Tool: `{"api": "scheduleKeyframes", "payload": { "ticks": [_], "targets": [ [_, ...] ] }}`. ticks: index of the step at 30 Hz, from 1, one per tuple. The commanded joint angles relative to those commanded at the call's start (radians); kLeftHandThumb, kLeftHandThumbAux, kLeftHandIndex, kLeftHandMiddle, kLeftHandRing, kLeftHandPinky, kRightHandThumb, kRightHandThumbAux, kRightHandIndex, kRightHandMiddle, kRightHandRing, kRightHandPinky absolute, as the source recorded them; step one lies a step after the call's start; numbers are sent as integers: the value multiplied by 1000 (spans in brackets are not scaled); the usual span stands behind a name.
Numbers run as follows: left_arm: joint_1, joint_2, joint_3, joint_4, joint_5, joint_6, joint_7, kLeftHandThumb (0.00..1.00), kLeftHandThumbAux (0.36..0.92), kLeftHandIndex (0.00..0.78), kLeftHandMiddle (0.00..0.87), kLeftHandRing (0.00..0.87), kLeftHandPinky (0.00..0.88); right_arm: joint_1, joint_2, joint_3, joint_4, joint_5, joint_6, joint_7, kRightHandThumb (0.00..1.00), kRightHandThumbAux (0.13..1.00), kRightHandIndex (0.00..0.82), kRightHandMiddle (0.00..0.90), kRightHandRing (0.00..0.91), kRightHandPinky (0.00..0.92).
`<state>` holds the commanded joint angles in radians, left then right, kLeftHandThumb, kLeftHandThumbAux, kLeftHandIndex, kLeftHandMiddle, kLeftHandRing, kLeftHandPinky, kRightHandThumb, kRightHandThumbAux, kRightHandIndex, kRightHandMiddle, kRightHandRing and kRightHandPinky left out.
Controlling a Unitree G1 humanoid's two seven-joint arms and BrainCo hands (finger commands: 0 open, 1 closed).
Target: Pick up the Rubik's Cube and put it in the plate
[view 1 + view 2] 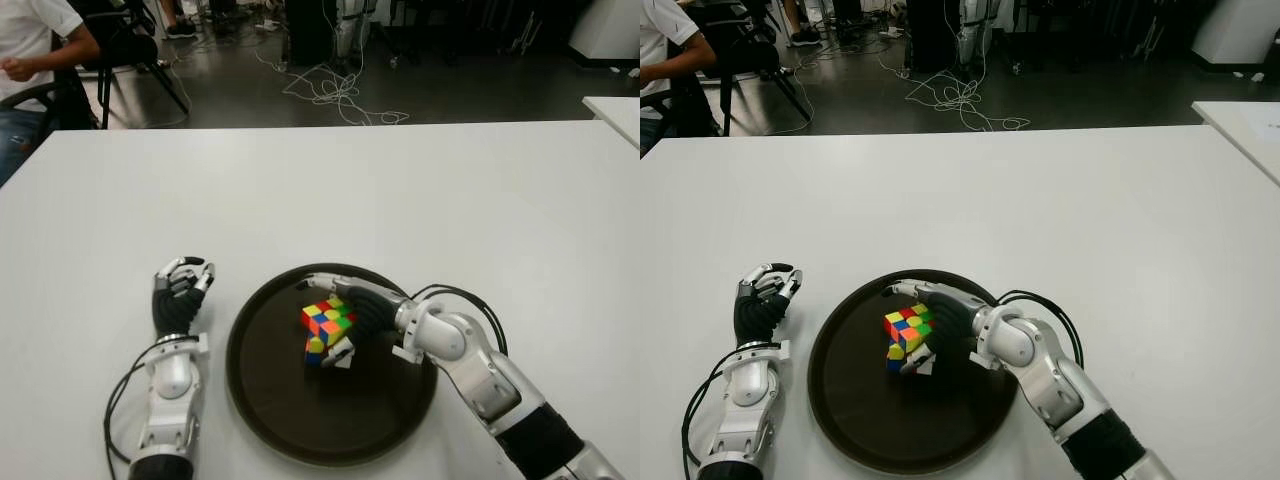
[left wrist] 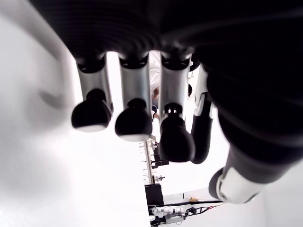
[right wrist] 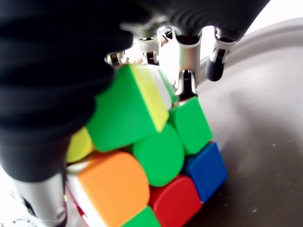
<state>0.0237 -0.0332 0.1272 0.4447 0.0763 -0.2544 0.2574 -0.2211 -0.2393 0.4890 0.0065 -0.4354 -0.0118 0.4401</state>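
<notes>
Dark brown plate [image 1: 270, 420] under the right hand [image 1: 345, 320], and the Rubik's Cube [image 1: 326, 328] is inside it, fingers spread open around the cube, which sits on the plate's floor with its top layer twisted. This looks like the placing step, nearly finished. Next move calls for lifting the open hand away without dragging the cube. The left hand [image 1: 181, 296] shows beside the plate on its left, fingers curled, holding nothing. The white desk [image 1: 400, 190] beyond is bare; nothing blocks a retreat.
</notes>
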Motion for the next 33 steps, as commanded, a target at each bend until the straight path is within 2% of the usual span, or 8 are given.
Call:
{"api": "scheduleKeyframes", "payload": {
  "ticks": [8, 16, 20, 26, 33],
  "targets": [
    [3, 3, -7, -17, 5, 26, -7, 705, 706, 443, 807, 828, 816, -8, -10, 8, -2, -29, 5, 1, 0, 854, 0, 0, 0, 0],
    [5, 2, -9, -25, 7, 32, -4, 706, 706, 443, 807, 829, 822, -9, -3, 9, 8, -46, 9, -14, 0, 857, 0, 0, 0, 0],
    [6, 1, -8, -30, 4, 42, -4, 706, 706, 443, 803, 824, 813, 3, 10, -1, 17, -54, -9, -64, 0, 857, 0, 0, 0, 0],
    [4, 2, -7, -27, 6, 44, 0, 706, 706, 443, 805, 826, 820, 3, 9, 1, 24, -53, -23, -89, 0, 860, 0, 0, 0, 0],
    [0, -4, -2, -19, 5, 35, 15, 707, 705, 444, 806, 829, 826, -3, -1, 11, 54, -97, -72, -148, 0, 878, 0, 0, 0, 0]
  ]
}}
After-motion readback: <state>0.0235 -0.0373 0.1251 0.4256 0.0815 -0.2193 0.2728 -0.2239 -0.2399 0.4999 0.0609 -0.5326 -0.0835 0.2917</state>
